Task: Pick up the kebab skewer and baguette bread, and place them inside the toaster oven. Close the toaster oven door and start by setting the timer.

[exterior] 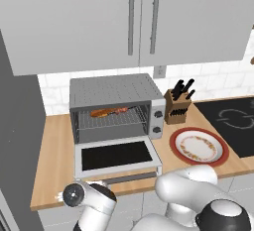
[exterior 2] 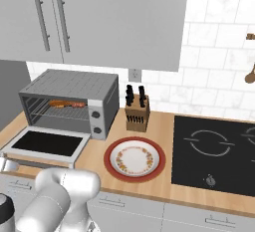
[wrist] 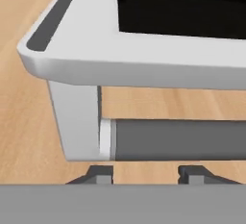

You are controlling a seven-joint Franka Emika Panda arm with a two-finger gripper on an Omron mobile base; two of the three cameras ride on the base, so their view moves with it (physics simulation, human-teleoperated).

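1. Toaster oven (exterior: 117,92): a boxy silver-grey unit with a perforated top, standing on the pale wooden table (exterior: 52,160) against white tiled wall, below flat grey cabinets.
2. Its toaster oven door (exterior: 116,156) hangs down flat, a silver frame around a dark glass pane; close up, from the hand view, the frame has a rounded corner and a round grey bar handle (wrist: 178,139) held under it by a squared white bracket.
3. On the wire rack (exterior: 113,118) lie the baguette bread (exterior: 101,112), a slim golden-orange loaf, and the kebab skewer (exterior: 120,109), reddish chunks touching its right end.
4. Two round knobs sit on the right panel (exterior: 158,117).
5. The gripper (wrist: 146,174) sits low just before the handle's left end; the jaws are spread apart with nothing between them, dark tips just below the bar.
6. Beside the oven stand a wooden knife block (exterior: 177,105) and a round red-rimmed patterned plate (exterior: 199,145); a glossy black cooktop (exterior 2: 214,154) lies further right.
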